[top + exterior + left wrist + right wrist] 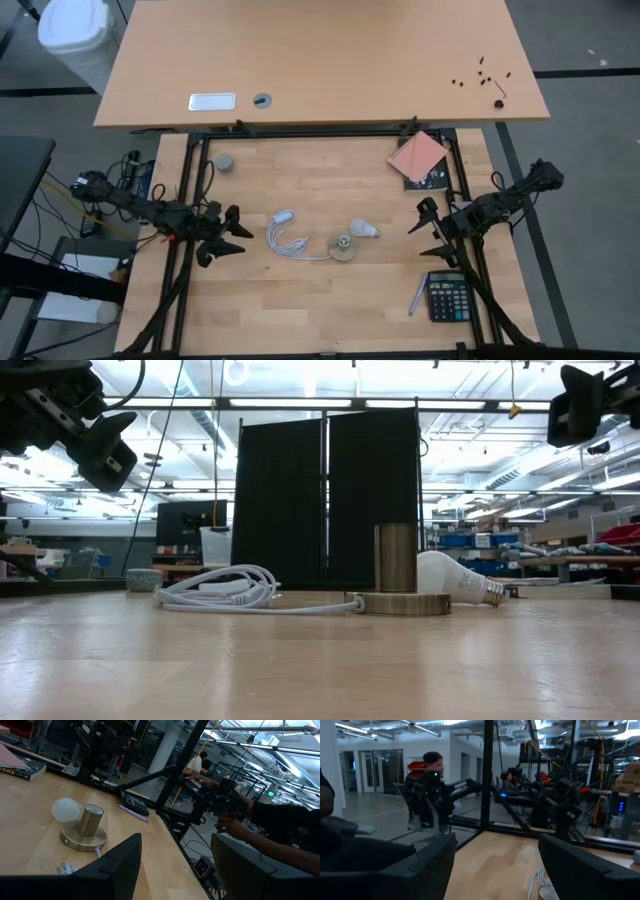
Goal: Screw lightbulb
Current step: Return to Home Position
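Note:
The lightbulb (364,229), small and white, lies on its side on the wooden table just right of the brass socket (343,245); the low view shows its silvery screw base (492,594) pointing away from the socket (398,575). The socket's white cable (285,235) lies coiled to its left. My left gripper (240,232) hovers open at the table's left, level, facing the socket (85,827) and the bulb (66,810). My right gripper (418,230) hovers open at the table's right, facing them from the other side. Neither has anything between its fingers.
A grey puck (226,161) sits at the far left. A pink sheet on a dark book (419,157) lies at the far right. A calculator (449,297) and a pen (417,297) lie near right. People are in the room beyond the table.

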